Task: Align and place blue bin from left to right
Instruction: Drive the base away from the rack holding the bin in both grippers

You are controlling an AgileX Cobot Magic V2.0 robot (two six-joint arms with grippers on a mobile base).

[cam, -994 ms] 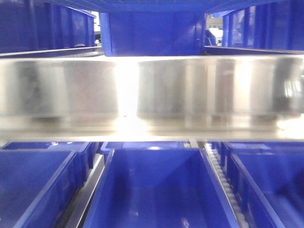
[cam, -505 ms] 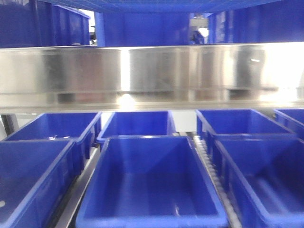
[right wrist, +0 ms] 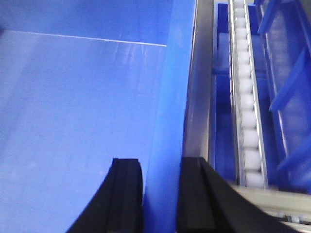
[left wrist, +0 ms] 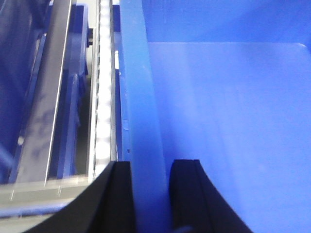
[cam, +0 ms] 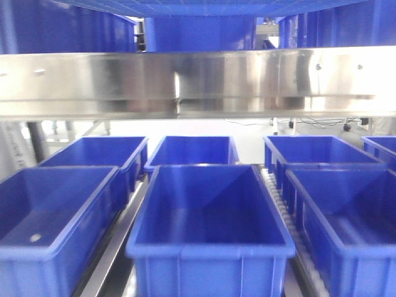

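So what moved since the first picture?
The camera's view pulled back: the steel shelf beam slid up the picture, and the lower bins now show front walls and a back row. The blue bin, its gridded underside along the top edge, stayed put in view.

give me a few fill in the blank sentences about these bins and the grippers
1. The left gripper straddles one ___ of the blue bin.
2. In the right wrist view, the roller track lies to the ___ of the right gripper.
3. In the front view, the lower bins under the metal rail are all coloured ___.

Missing words: wall; right; blue
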